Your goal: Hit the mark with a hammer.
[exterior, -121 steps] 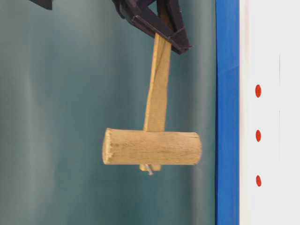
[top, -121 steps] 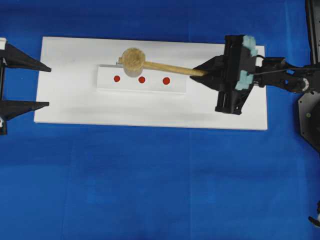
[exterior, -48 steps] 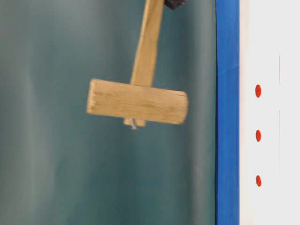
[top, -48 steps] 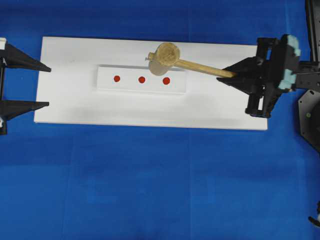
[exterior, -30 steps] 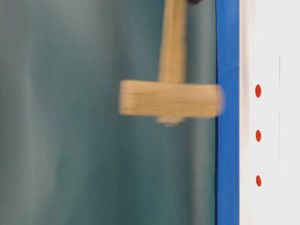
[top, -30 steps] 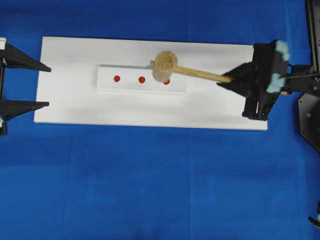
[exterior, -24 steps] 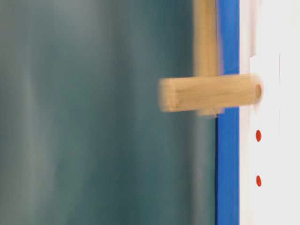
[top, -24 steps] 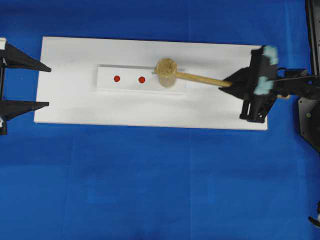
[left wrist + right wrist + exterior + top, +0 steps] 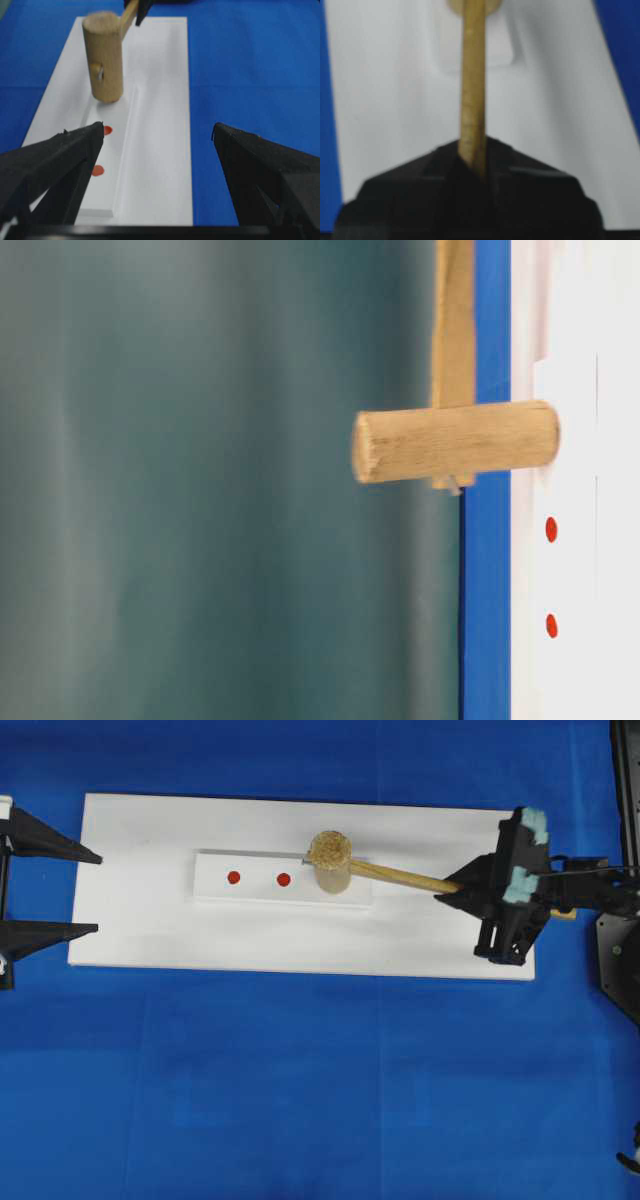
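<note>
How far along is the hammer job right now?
Done: the right pincer is shut on the hammer, whose head stands on the white strip where a third red mark would sit; two red marks show. In hand: the strike itself. Left: lifting off. The left pincer is open, idle.

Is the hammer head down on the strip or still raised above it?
Down. The hammer head stands on the raised strip, covering its third red mark; table-level shows its face against the strip.

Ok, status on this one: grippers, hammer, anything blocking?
Left gripper open, idle. Right gripper shut on hammer handle. Head down on third mark; two marks showing. Nothing blocking.
</note>
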Motion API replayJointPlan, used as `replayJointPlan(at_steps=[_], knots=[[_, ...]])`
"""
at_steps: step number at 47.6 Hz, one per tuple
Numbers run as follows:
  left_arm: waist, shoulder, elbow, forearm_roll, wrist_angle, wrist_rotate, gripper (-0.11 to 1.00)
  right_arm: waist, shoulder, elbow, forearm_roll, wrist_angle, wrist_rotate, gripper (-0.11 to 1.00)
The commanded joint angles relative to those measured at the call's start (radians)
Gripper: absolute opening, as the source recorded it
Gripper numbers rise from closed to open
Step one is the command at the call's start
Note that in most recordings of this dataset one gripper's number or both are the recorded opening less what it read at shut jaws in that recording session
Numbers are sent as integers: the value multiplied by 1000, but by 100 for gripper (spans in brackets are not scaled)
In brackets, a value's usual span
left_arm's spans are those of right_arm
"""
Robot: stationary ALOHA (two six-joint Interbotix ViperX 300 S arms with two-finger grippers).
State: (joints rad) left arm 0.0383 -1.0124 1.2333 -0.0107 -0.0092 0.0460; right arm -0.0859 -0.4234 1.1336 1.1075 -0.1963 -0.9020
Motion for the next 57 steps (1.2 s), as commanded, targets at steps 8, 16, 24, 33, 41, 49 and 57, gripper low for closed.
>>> replayJointPlan(at_steps=[8,16,24,33,41,49,57], knots=[[2,12,-9,-2,-5,-2,88,12,-117,-44,-35,12,-20,2],[2,12,-9,-2,-5,-5,88,12,-110,-54,-35,12,-20,2],[2,12,-9,-2,-5,-21,88,34,-57,-100,-35,25,-20,2],[2,14,-9,-2,-3,-21,88,72,43,-196,-41,29,-20,2],[2,12,-9,-2,-3,-21,88,107,141,-288,-57,29,-20,2],[2,14,-9,-2,6,-21,88,123,213,-362,-60,31,-21,2],[2,14,-9,-2,14,-23,88,123,222,-374,-64,35,-21,2]])
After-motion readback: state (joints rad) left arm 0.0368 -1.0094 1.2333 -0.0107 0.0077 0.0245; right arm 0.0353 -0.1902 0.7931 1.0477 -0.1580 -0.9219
